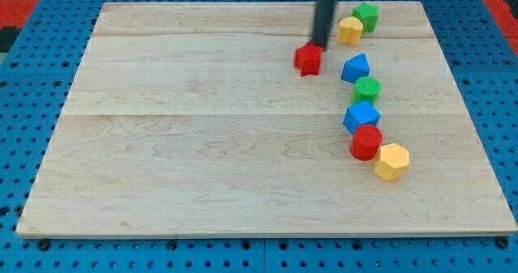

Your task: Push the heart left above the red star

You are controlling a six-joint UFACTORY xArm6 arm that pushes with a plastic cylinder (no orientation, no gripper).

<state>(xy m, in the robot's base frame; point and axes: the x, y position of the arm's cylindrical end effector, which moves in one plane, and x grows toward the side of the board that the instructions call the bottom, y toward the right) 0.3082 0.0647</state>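
The red star (pixel 308 59) lies on the wooden board (pixel 202 143), right of centre near the view's top. My tip (pixel 317 45) is at the star's upper right edge, touching it or nearly so. A yellow block (pixel 350 30), which looks like the heart, lies to the upper right of the star, a short way right of the rod. A green block (pixel 366 16) touches the yellow block's upper right side.
Below the heart, a loose column runs down the view's right: a blue block (pixel 355 67), a green block (pixel 367 87), a blue block (pixel 361 116), a red cylinder (pixel 366 142) and a yellow hexagon (pixel 392 161). A blue pegboard surrounds the board.
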